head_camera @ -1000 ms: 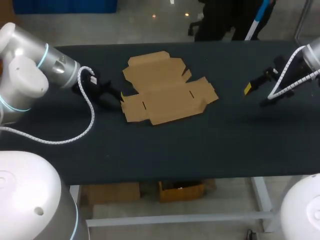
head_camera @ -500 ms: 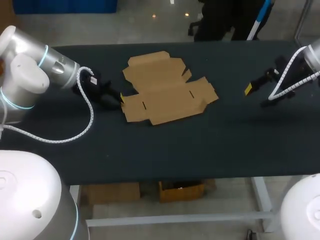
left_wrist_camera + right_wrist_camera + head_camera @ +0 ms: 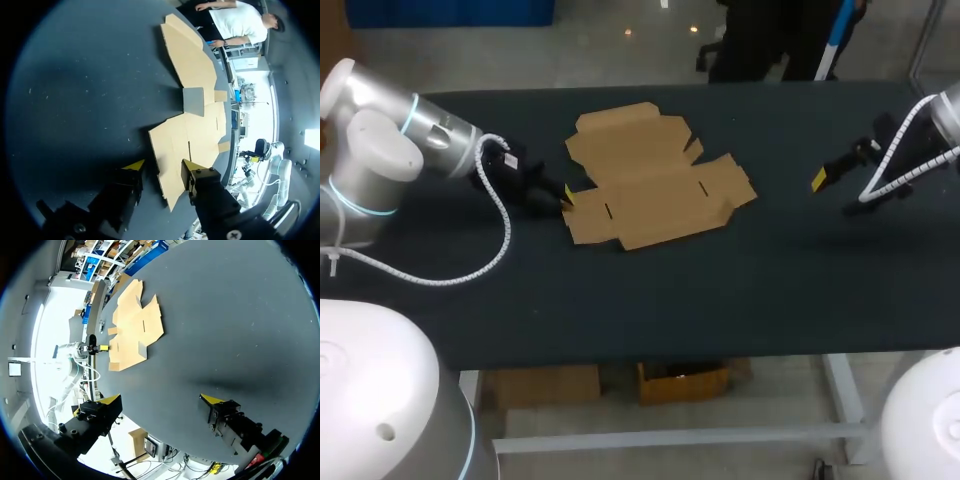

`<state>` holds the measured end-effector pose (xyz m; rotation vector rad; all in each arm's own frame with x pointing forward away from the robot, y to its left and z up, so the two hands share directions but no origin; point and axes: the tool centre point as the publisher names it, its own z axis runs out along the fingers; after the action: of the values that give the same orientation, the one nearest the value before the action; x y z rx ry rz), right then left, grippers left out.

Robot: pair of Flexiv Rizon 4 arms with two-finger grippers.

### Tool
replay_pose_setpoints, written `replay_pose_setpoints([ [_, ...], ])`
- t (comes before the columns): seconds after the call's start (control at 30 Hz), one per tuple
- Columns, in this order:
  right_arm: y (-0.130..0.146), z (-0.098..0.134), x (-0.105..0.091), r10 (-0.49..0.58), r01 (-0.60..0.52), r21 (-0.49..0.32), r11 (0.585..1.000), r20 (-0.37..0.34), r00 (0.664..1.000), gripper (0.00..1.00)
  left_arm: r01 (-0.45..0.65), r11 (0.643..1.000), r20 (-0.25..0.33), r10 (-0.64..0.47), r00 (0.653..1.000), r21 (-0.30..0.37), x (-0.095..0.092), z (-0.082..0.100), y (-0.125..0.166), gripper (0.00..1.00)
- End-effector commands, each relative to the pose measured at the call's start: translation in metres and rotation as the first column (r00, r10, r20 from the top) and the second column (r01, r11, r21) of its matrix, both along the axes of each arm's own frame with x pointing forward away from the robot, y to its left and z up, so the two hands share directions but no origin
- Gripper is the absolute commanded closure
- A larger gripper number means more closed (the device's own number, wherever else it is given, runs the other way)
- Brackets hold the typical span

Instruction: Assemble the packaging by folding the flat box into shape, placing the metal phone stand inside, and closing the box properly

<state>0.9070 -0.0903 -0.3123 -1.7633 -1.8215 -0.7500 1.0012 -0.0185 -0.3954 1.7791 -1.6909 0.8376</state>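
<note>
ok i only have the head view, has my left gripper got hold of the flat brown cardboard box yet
observer: No. In the left wrist view the left gripper is open. The near edge of the flat brown cardboard box runs between its yellow tips, one tip on the cardboard side, the other on the side of the bare black table.
operator: and the right gripper, anything in it
observer: Nothing. In the right wrist view the right gripper is wide open over bare table, with the box well ahead of it.
</note>
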Motion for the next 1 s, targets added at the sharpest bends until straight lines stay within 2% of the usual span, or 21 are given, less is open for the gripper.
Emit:
replay_pose_setpoints([
  [0.03, -0.001, 0.001, -0.001, -0.001, 0.001, 0.001, 1.0, 0.0, 1.0, 0.0, 0.013, 1.0, 0.003, -0.013, 1.0, -0.026, 0.004, -0.006, 0.0, 0.59],
  [0.4, -0.002, 0.0, -0.001, -0.005, 0.005, 0.001, 1.0, -0.003, 1.0, 0.0, 0.033, 0.998, 0.004, -0.033, 0.999, -0.056, 0.007, -0.008, -0.008, 0.7],
  [0.53, -0.002, 0.0, -0.002, -0.006, 0.006, 0.001, 1.0, -0.003, 1.0, 0.0, 0.037, 0.997, 0.002, -0.037, 0.999, -0.068, 0.008, -0.008, -0.009, 0.85],
  [0.6, -0.002, 0.0, -0.002, -0.007, 0.007, 0.001, 1.0, -0.003, 1.0, 0.0, 0.039, 0.997, 0.002, -0.039, 0.999, -0.069, 0.008, -0.008, -0.01, 1.0],
  [1.0, -0.003, 0.0, -0.003, -0.01, 0.01, 0.002, 1.0, -0.004, 1.0, 0.0, 0.072, 0.996, -0.014, -0.073, 0.997, -0.045, 0.004, -0.004, -0.014, 1.0],
])
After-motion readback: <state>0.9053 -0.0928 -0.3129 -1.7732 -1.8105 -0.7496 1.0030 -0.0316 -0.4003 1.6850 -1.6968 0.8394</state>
